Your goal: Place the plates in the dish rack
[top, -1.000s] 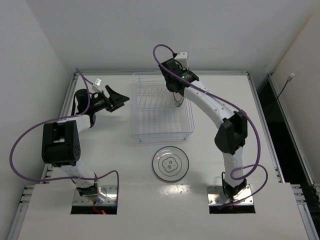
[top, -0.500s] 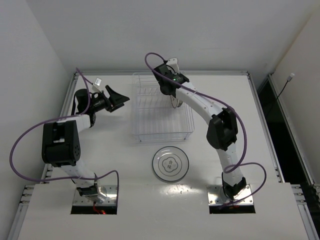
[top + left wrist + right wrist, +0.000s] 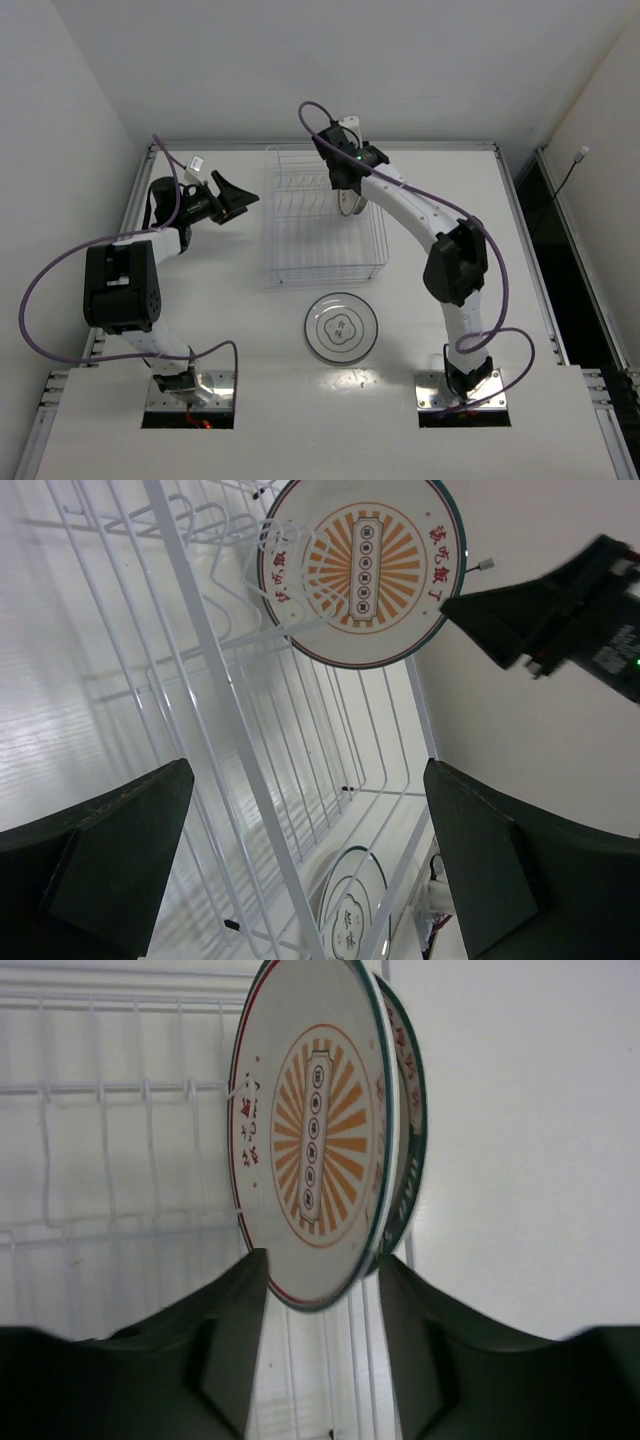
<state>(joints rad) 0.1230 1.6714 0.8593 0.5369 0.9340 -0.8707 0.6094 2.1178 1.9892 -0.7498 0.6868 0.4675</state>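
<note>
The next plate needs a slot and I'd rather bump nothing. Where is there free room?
In the dish rack, the left rows of prongs stand bare. Its right side is crowded: the orange sunburst plate stands there on edge, the right gripper straddling its rim. Bare table lies between the left arm and the grey-ringed plate.

White table [image 3: 200,290] under bright, even light. A plain white side wall [image 3: 60,120] rises close to the left of the left gripper [image 3: 238,192]. A back wall [image 3: 420,70] stands beyond it. Well to its right, a dark floor strip [image 3: 560,260] runs below a third wall [image 3: 605,90].
</note>
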